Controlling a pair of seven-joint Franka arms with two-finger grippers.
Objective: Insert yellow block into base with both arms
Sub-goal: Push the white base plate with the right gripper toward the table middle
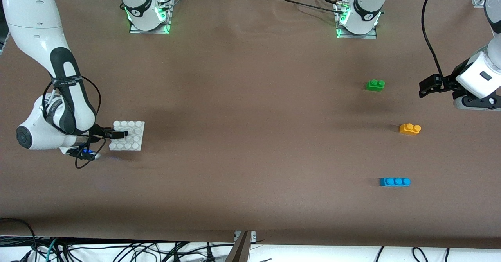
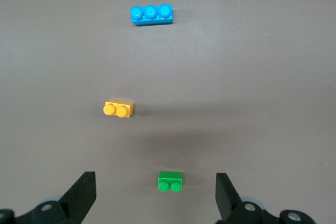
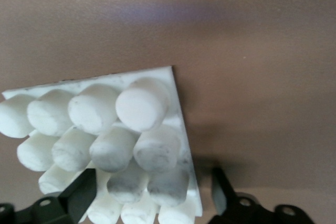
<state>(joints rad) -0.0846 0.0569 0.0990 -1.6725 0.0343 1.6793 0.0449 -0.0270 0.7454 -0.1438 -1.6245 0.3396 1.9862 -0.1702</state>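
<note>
The yellow block (image 1: 409, 129) lies between two bricks, well apart from the base (image 1: 132, 141).

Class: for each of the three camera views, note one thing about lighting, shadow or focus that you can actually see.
Front view: even light, green glow at both arm mounts, and the yellow block casts a soft shadow. Left wrist view: sharp bricks, with a broad dim shadow ahead of the open left claw. Right wrist view: the base fills the lower left, its studs soft and swollen; a bluish smear tints the cloth.

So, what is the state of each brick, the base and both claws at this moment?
yellow block: flat on table, untouched
green brick: on table, free
blue brick: on table, free
base: flat on table, right claw over it
left claw: open, above green brick
right claw: open
</note>
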